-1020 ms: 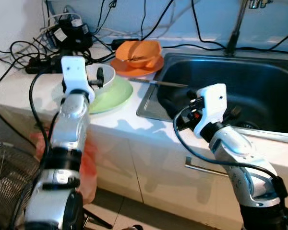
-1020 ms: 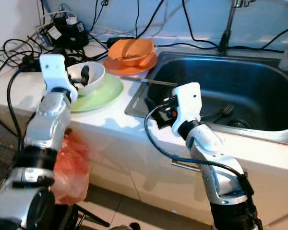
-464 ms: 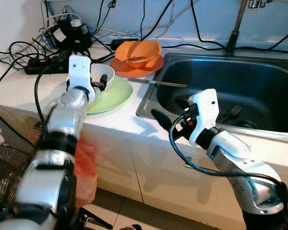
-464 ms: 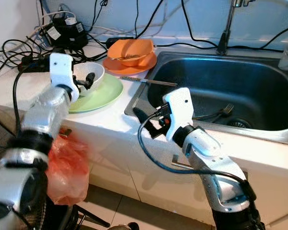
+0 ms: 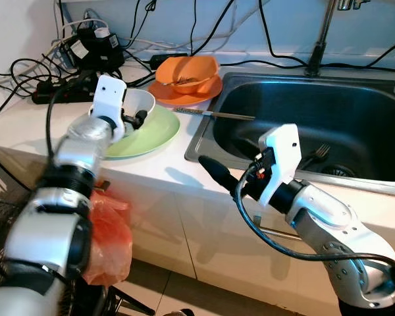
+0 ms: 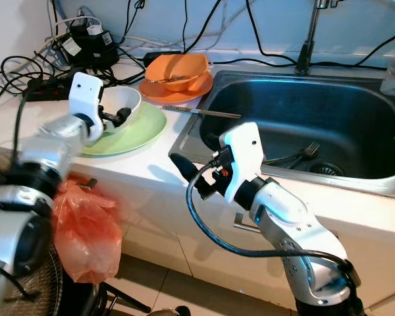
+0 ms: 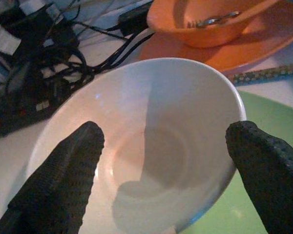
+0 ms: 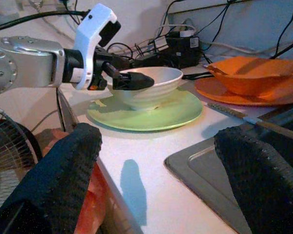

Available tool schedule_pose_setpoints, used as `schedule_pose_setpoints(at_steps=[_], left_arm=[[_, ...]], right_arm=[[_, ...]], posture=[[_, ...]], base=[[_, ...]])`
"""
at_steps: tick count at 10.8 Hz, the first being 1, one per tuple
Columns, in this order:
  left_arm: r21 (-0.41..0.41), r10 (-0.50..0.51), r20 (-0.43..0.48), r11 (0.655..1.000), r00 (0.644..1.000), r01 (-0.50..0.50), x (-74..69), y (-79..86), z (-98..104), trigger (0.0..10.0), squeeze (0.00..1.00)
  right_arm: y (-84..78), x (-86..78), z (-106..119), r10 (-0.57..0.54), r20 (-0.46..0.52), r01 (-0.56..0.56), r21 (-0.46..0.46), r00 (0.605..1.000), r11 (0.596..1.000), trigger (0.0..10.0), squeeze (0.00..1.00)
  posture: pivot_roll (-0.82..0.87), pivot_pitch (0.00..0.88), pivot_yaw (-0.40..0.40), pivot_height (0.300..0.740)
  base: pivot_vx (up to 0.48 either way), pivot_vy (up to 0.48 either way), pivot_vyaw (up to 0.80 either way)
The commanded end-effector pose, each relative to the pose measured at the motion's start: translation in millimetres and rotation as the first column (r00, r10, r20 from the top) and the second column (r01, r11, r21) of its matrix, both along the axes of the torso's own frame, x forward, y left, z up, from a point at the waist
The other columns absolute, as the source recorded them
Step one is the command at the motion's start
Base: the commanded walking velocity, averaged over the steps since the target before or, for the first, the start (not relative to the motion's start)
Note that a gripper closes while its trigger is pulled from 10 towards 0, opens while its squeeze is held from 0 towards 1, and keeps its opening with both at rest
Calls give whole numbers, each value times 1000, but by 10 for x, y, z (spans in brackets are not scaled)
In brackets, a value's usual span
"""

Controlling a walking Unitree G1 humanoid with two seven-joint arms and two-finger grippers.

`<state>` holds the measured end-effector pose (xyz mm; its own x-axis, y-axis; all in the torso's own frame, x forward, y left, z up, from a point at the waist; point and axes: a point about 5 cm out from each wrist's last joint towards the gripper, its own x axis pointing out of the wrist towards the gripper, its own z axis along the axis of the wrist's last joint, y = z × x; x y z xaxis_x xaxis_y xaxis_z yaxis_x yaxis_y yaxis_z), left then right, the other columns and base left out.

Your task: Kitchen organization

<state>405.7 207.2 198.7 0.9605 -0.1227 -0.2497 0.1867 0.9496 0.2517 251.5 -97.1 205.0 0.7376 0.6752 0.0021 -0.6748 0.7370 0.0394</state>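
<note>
Where the left arm reaches over the white counter [image 5: 164,174], the left tool [image 5: 133,120] sits at the rim of a white bowl [image 5: 139,105], its fingers spread. That bowl rests on a light green plate [image 5: 157,131]. Behind them an orange bowl [image 5: 189,68] stands on an orange plate [image 5: 187,94], beside a tangle of black cables and power adapters [image 5: 85,49]. A knife [image 5: 214,115] lies across the edge of the steel sink [image 5: 329,125], and a fork [image 5: 319,153] lies in the basin near the drain. The right tool [image 5: 214,172] hovers over the counter's front edge, just left of the sink. An orange plastic bag [image 5: 108,237] hangs below the counter.

From the right eye, the same layout appears, with the faucet [image 6: 307,36] rising behind the sink.

Seen from the left wrist, 2 black fingers [image 7: 63,180] stand wide apart, 1 on each side of the empty white bowl, not touching it.

Seen from the right wrist, its own 2 fingers [image 8: 63,180] are spread wide, pointing toward the green plate and white bowl.
</note>
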Motion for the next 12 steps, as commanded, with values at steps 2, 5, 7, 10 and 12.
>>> schedule_pose_setpoints(at_steps=[2,5,7,10,12], left_arm=[[51,-44,-44,998,998,46,-11,85,-18,10000,0],[91,-95,-82,991,992,102,-25,109,-60,10000,0],[94,-87,-52,991,995,92,-8,131,8,10000,0],[82,-24,15,996,1000,22,10,232,128,10000,0],[84,-90,6,992,996,89,14,197,173,10000,0]], right_arm=[[59,-80,90,48,-7,-48,77,999,996,10000,0],[73,-116,133,72,-3,-71,78,997,994,10000,0],[65,-111,112,52,-15,-51,62,999,997,10000,0],[58,-81,106,32,-14,-31,57,999,998,10000,0],[53,-60,101,25,-13,-24,55,1000,998,10000,0]], posture=[[-110,0,161,740],[-115,0,157,740],[-116,0,157,740],[-111,0,155,740],[-106,0,151,740]], base=[[0,0,0],[0,0,0],[0,0,0],[0,0,0],[0,0,0]])
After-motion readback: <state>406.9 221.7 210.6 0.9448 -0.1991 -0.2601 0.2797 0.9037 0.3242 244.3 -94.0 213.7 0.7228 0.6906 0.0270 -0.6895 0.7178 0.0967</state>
